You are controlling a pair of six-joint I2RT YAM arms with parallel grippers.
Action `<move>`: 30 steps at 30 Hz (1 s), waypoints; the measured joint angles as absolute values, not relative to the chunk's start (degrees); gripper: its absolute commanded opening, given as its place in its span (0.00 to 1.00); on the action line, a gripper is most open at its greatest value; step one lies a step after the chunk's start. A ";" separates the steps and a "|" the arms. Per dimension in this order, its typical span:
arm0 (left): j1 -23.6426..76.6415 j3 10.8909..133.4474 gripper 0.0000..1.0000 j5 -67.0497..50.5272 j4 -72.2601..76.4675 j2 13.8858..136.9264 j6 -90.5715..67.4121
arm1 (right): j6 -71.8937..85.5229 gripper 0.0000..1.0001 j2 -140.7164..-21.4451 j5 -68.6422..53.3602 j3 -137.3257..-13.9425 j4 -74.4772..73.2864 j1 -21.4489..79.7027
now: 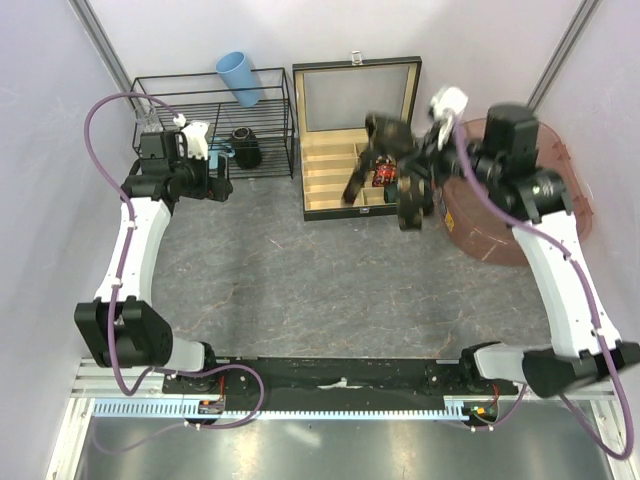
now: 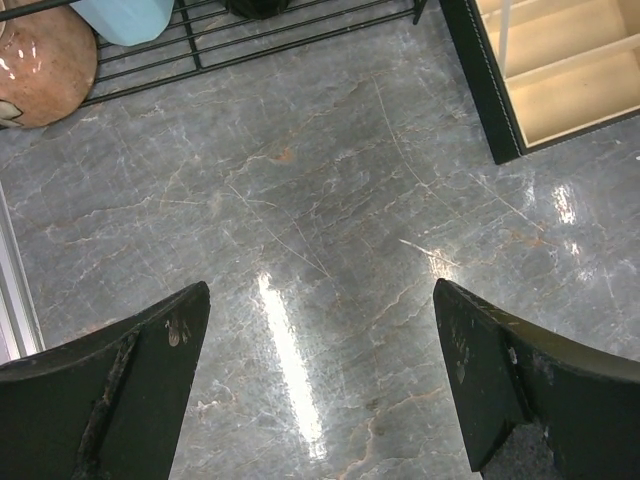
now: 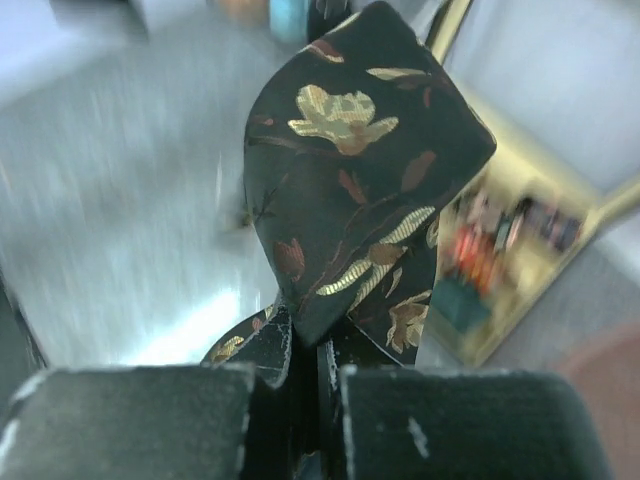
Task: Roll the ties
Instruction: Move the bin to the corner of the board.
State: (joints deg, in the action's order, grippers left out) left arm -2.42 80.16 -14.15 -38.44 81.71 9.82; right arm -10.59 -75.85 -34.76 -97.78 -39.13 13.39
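Hanging down from the right pincer (image 3: 304, 348); tie (image 3: 360, 190) clamped partway along.

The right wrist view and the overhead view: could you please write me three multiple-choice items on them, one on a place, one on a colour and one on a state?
1. The blue cup lies:
A in a sink
B on the wire rack
C on a plate

2. The print on the tie held by the right pincer is:
A white dots
B green stripes
C tan leaves on dark cloth

3. The left pincer is:
A open over bare table
B shut on a tie
C shut on a spoon

Key:
1 B, the cup lies on the rack's wires.
2 C, the wrist view shows tan leaves.
3 A, its jaws stand wide apart with nothing between.
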 measured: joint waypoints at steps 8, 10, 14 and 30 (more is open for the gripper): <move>-2.42 74.98 0.99 -14.94 -38.48 76.31 9.85 | -32.95 0.00 -64.58 -18.59 -72.77 -50.24 14.90; -2.42 73.78 1.00 -14.96 -38.48 75.44 9.87 | -36.95 0.00 -62.22 -11.27 -68.27 -51.88 14.92; -2.42 72.29 0.99 -15.16 -38.57 74.65 9.91 | -43.33 0.00 -55.31 -0.91 -61.04 -54.63 14.74; -2.37 73.01 1.00 -17.06 -38.48 78.65 9.91 | -52.56 0.00 -54.46 21.19 -36.07 -34.30 5.85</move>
